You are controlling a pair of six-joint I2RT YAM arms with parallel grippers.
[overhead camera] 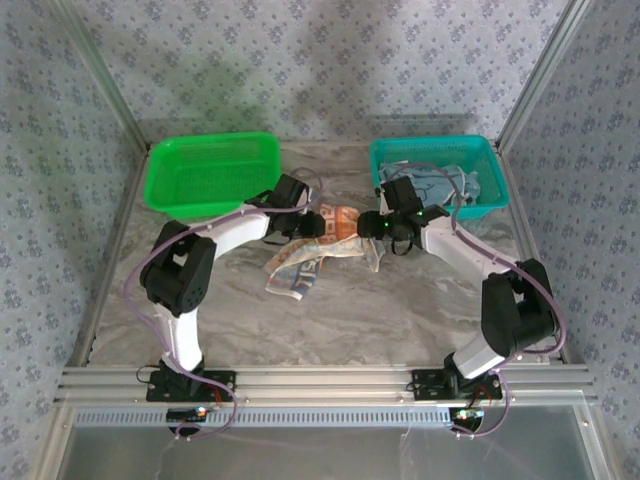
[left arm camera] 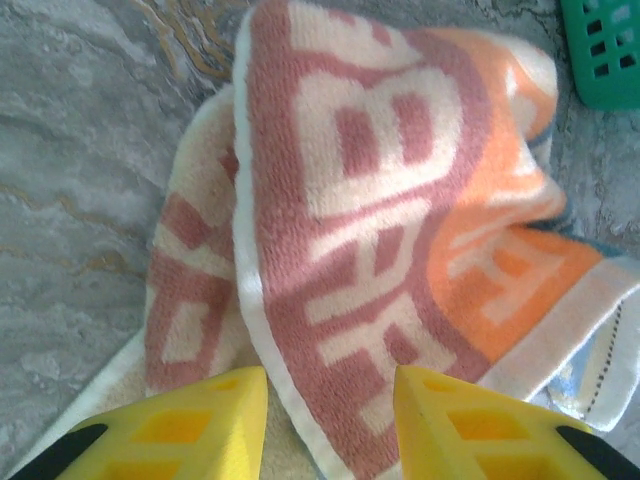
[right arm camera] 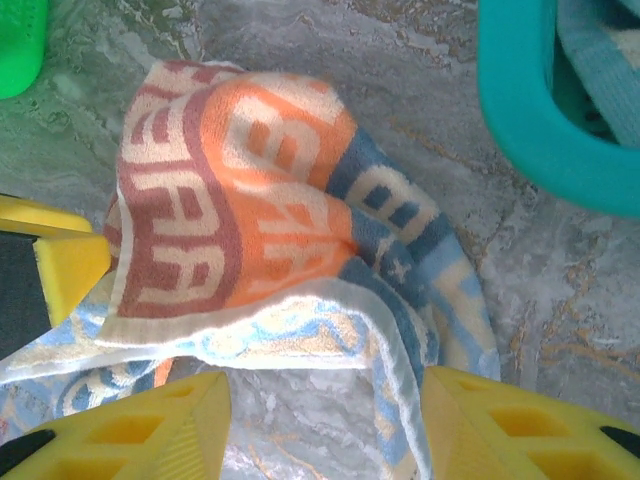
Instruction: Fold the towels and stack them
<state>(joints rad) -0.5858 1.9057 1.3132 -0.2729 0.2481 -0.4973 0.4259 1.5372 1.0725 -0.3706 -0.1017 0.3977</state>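
Grey-veined marbled table point(overhead camera: 400, 310), boxed in by patterned walls point(overhead camera: 330, 60) on three sides.

At far left, green mesh basket point(overhead camera: 212, 172). At far right, teal mesh basket point(overhead camera: 435, 142), light blue cloth point(overhead camera: 455, 185) bunched inside; number of pieces cannot be told.

Between the baskets and a little nearer, on bare table: striped towel point(overhead camera: 300, 272), rumpled, not folded flat. Orange, dusty-red and blue-grey bands with pale block letters. One end humped up between the two grippers, the other trailing toward near left. From left wrist, towel point(left arm camera: 380, 200) doubled over itself, white border running down toward the fingers. From right wrist, towel point(right arm camera: 240, 200) humped, pale blue patterned underside showing along its lower edge.

Left gripper point(overhead camera: 318, 226) at towel's left end, low over table. Yellow fingers point(left arm camera: 200, 420) apart, white-bordered fold lying in the gap, no squeeze visible.

Right gripper point(overhead camera: 368, 226) at towel's right end, facing the left one. Fingers point(right arm camera: 500, 420) set wide apart, towel's drooping edge between them, close by the right-hand finger.
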